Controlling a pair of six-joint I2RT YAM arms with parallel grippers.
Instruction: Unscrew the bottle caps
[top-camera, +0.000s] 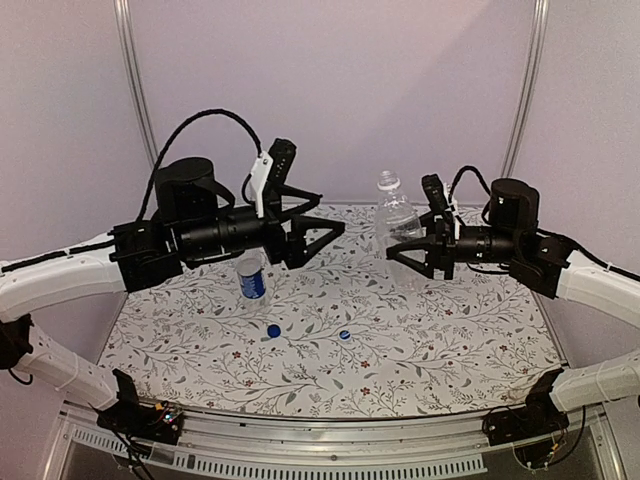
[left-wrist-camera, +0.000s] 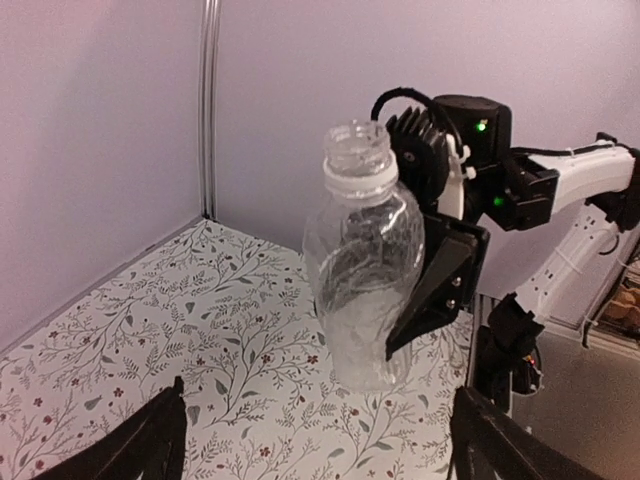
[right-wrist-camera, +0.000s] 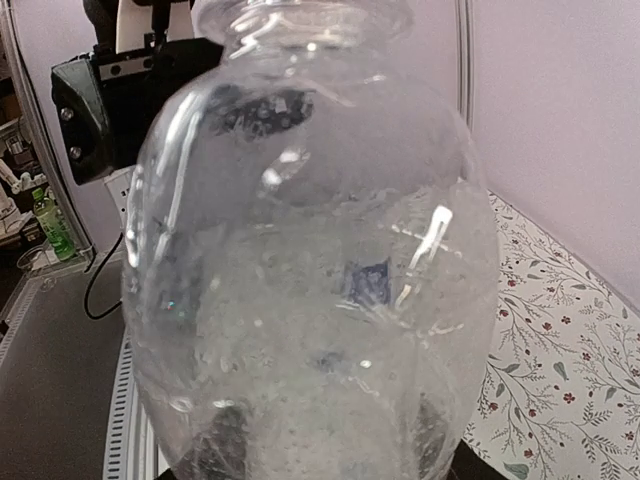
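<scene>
The solid blue cap (top-camera: 273, 330) and the whitish cap (top-camera: 344, 335) with its blue top lie loose on the flowered table (top-camera: 450, 350). They are near each other, in front of and below both grippers. The labelled bottle (top-camera: 252, 280) stands just behind the solid blue cap, under the left arm (top-camera: 60, 275). Above it the left gripper (top-camera: 332, 213) hangs with jaws spread wide, holding nothing. The plain bottle (left-wrist-camera: 365, 290), its neck uncapped, stands upright in the right gripper (top-camera: 405, 250), whose fingers clasp its sides.
</scene>
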